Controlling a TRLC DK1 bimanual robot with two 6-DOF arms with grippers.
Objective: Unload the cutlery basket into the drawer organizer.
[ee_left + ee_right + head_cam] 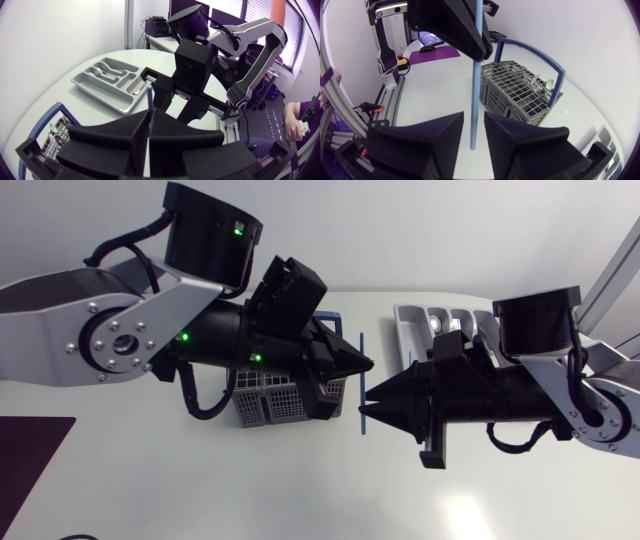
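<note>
The left arm (120, 330) comes in from its side and reaches level across the table (200, 480) to the middle, passing over the cutlery basket (495, 97). The right arm (560, 385) comes in the opposite way, so the two black tools meet nearly tip to tip. The left gripper (364, 365) is pressed closed on a thin blue utensil (475, 100), a straight stick-like piece held upright and pinched from both sides near its upper part. The right gripper (372, 397) stands just below that grip with its fingers (440, 135) drawn close on either side of the utensil's lower end. The right wrist view shows a narrow strip of table on each side of the shaft, so this tool is slightly open and has hold of nothing. The grey wire basket, with its arched blue handle (540, 55), sits on the table just beside the hanging utensil, partly under the left arm. A pale green rounded piece (549, 84) stands up in a far compartment, and other contents are hard to make out through the mesh. The grey drawer organizer (100, 97) lies behind the right arm, apart from the basket, with several silver pieces of cutlery (107, 72) lying in its long compartments.
</note>
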